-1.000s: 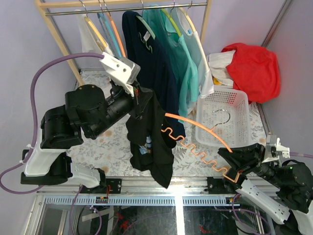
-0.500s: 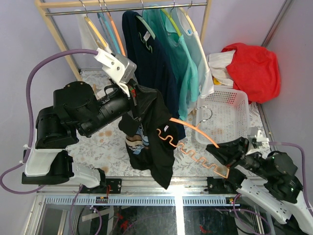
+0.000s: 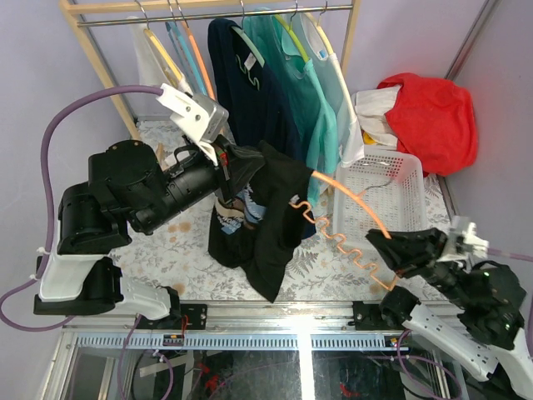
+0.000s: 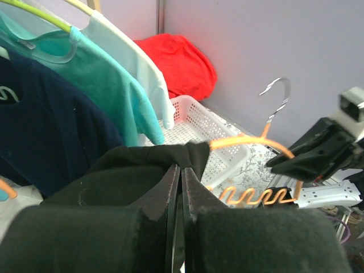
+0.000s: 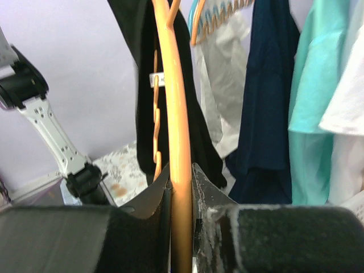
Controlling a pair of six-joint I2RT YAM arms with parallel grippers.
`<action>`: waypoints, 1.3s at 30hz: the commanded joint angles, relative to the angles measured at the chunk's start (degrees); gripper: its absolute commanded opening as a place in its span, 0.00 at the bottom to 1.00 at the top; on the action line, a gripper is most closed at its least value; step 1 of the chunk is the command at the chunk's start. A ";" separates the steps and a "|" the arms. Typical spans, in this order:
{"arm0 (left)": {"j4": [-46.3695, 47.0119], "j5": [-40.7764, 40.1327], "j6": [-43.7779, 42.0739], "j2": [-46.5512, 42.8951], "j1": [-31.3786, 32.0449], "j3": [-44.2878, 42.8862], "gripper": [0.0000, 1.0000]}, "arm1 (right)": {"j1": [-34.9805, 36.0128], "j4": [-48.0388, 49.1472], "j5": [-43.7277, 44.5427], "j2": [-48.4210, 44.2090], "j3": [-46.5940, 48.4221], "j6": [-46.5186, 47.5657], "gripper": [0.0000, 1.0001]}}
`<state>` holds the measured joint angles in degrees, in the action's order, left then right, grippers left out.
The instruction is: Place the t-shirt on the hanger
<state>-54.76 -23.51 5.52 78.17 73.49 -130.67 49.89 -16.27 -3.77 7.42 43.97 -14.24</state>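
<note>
The black t-shirt (image 3: 268, 218) hangs in the air over the middle of the table, its blue and white graphic facing left. My left gripper (image 3: 239, 163) is shut on its top edge; the left wrist view shows the jaws (image 4: 182, 170) closed on black cloth (image 4: 142, 170). My right gripper (image 3: 390, 250) is shut on the lower right end of the orange hanger (image 3: 354, 198); the right wrist view shows the jaws (image 5: 180, 170) clamped on its orange arm (image 5: 173, 96). The hanger's left end reaches the shirt's upper right part (image 5: 202, 131). I cannot tell whether it is inside the cloth.
A wooden rack (image 3: 108, 75) at the back holds a navy shirt (image 3: 254, 92), teal shirts (image 3: 312, 100) and yellow hangers. A white basket (image 3: 391, 179) stands at the right, with a red cloth (image 3: 429, 108) behind it. A floral cloth (image 3: 179, 250) covers the table.
My left gripper has held the t-shirt in place. My right gripper has lifted the hanger and swung its left end up against the shirt's upper part.
</note>
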 commanded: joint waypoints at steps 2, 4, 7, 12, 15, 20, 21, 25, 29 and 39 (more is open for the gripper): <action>4.17 -4.08 -0.72 -1.77 -0.17 1.13 0.00 | 0.04 6.65 5.98 -4.44 6.29 2.38 0.00; 3.97 -5.28 -1.01 -1.62 -0.12 0.75 0.00 | 0.11 7.39 5.24 -4.54 6.58 2.26 0.00; 4.34 -5.16 -1.38 -1.53 -0.19 0.52 0.00 | 0.11 10.49 2.79 -3.46 5.13 0.98 0.00; 4.39 -4.41 -1.48 -0.66 -0.17 -0.19 0.00 | 0.10 12.50 -2.14 1.98 1.93 -1.83 0.00; 4.24 -4.33 -1.48 -0.72 -0.17 -0.13 0.00 | 0.09 7.72 -2.04 3.33 2.97 -0.79 0.00; 4.20 -3.53 -1.61 -0.45 -0.17 -0.58 0.00 | 0.04 2.06 -1.52 4.86 4.82 0.43 0.00; 4.22 -3.37 -1.65 -0.21 -0.17 -0.70 0.00 | 0.10 1.57 -1.24 5.53 4.99 0.67 0.00; 4.04 -2.18 -1.44 0.72 -0.12 -0.92 0.00 | 0.08 2.22 -2.71 8.63 5.25 2.35 0.00; 3.43 -1.51 -1.34 1.41 -0.12 -2.01 0.00 | 0.10 5.86 -5.37 10.71 4.58 3.19 0.00; 3.00 -0.27 -1.03 1.75 -0.17 -1.83 0.00 | 0.12 17.58 -2.04 7.25 1.37 1.72 0.00</action>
<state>-54.98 -25.56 5.23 79.85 73.45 -130.63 49.89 -11.07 -6.70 16.45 45.98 -11.79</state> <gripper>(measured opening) 0.003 0.179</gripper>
